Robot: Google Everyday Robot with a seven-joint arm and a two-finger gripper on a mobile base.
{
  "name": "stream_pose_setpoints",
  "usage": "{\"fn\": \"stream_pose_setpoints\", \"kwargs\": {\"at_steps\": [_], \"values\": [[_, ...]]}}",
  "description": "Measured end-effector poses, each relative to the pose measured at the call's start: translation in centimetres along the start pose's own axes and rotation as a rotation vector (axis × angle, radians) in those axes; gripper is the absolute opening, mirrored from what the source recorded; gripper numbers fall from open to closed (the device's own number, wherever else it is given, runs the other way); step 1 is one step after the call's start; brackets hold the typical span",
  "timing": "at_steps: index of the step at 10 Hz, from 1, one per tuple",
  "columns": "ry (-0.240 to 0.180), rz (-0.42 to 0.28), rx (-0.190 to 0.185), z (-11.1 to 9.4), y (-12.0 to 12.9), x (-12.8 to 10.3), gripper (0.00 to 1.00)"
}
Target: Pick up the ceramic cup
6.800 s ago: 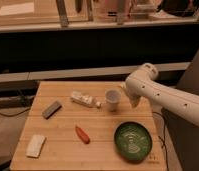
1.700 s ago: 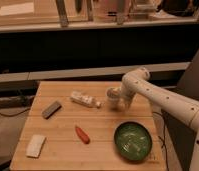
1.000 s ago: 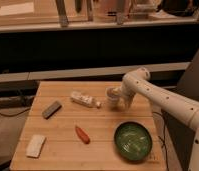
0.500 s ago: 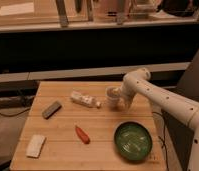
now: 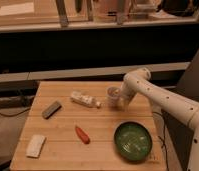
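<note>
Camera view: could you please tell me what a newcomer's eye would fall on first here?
The long white robot arm reaches in from the right, its gripper down at the small white ceramic cup near the wooden table's back edge. Next comes the big green bowl at front right, then the small red-orange object mid-table.

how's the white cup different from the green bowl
The cup is white and small; the bowl is dark green and far wider. The cup stands near the table's back edge, the bowl near the front right corner. The gripper is down at the cup; nothing is near the bowl. Both sit upright on the wooden table, open side up.
</note>
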Motion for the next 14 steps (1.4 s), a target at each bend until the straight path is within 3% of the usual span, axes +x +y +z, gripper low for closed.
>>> {"fn": "stream_pose_setpoints", "kwargs": {"at_steps": [2,6,10,14], "values": [[-0.001,-0.002,-0.001,0.0,0.1,0.0,0.44],[-0.003,-0.011,-0.001,-0.4,0.0,-0.3,0.05],[-0.005,-0.028,0.001,-1.1,-0.2,-0.7,0.01],[-0.005,-0.050,0.005,-4.0,-1.2,-1.1,0.01]]}}
